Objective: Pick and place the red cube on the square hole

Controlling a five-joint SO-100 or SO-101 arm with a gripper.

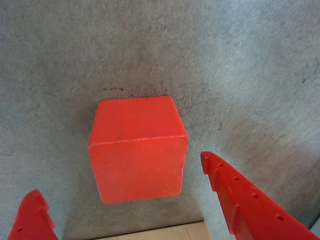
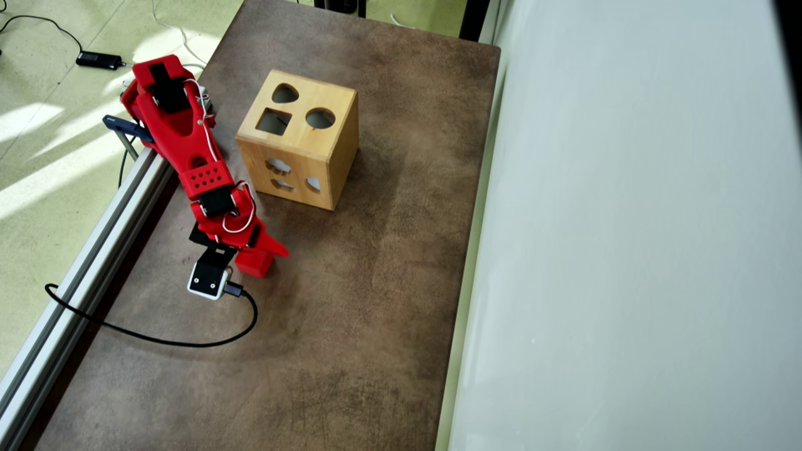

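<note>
Wrist view: jaws spread wide around the red cube [image 1: 137, 150], holding nothing.
Left to right overhead: gripper [image 2: 260, 254] low over the cube on the brown table [image 2: 351, 300], then the wooden box [image 2: 299, 147] with its square hole [image 2: 274, 121] on top, well apart.

Readable text: I can make out none in either view.
Wooden box [image 2: 299, 147], upper left of the overhead view: I see only shaped cutouts, no lettering.
Red cube [image 1: 137, 150]: plain faces.
</note>
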